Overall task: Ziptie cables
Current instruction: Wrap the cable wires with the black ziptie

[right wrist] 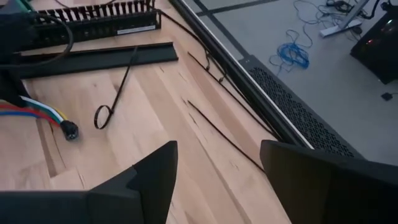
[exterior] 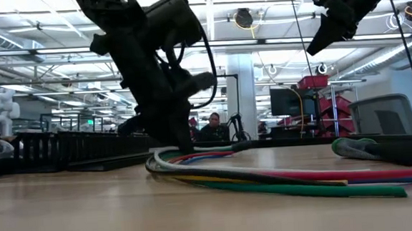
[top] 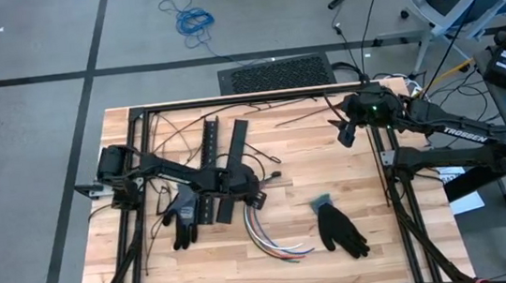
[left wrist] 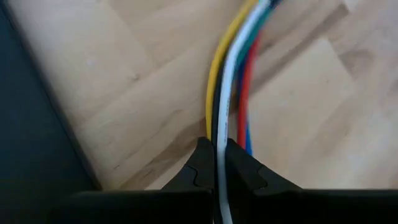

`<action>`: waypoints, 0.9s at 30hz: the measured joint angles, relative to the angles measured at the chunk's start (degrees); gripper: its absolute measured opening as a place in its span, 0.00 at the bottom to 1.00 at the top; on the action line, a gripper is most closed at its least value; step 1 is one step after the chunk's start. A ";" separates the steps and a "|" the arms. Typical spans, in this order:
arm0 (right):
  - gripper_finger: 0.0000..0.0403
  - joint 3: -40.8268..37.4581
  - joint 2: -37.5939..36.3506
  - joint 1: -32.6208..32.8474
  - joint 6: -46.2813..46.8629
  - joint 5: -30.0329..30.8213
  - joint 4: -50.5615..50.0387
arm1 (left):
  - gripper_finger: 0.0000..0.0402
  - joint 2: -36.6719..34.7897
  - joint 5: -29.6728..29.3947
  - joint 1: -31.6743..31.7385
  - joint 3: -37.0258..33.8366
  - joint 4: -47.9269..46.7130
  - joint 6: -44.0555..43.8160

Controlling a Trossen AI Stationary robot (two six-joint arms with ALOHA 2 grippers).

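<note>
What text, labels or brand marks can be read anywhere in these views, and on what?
"TROSSEN": white lettering on the right arm, high view.
White label on the black slotted strip, right wrist view: too small to read.
Papers off the table's right edge, high view: print too small to read.
Low view and left wrist view: no readable text.

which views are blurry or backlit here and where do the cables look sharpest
Low view: the left gripper is a dark silhouette against bright ceiling lights, and the cables blur toward the lens. Left wrist view: the cables are sharpest near the gripper, softer farther off. High view: even light, soft shadows under the arms. Right wrist view: the right gripper shows dark and soft-edged.
</note>
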 joint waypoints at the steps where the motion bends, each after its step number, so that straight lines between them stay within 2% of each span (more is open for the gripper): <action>1: 0.56 0.00 0.02 0.00 0.01 0.00 0.05 | 0.04 0.06 -0.12 0.01 0.00 0.13 -0.48; 5: 0.56 0.00 0.02 0.02 0.44 0.00 0.71 | 0.04 0.08 -1.06 -0.23 0.02 -0.03 -3.26; 9: 0.56 0.00 0.06 0.00 0.46 0.00 2.06 | 0.04 0.11 -4.45 -0.90 0.02 -0.23 -9.20; 13: 0.56 0.00 0.06 0.00 0.46 0.00 3.12 | 0.04 0.17 -6.89 0.29 0.02 1.25 -10.90; 27: 0.56 -0.02 0.06 0.02 0.42 0.00 3.88 | 0.04 0.17 -5.55 2.32 0.02 6.01 -10.56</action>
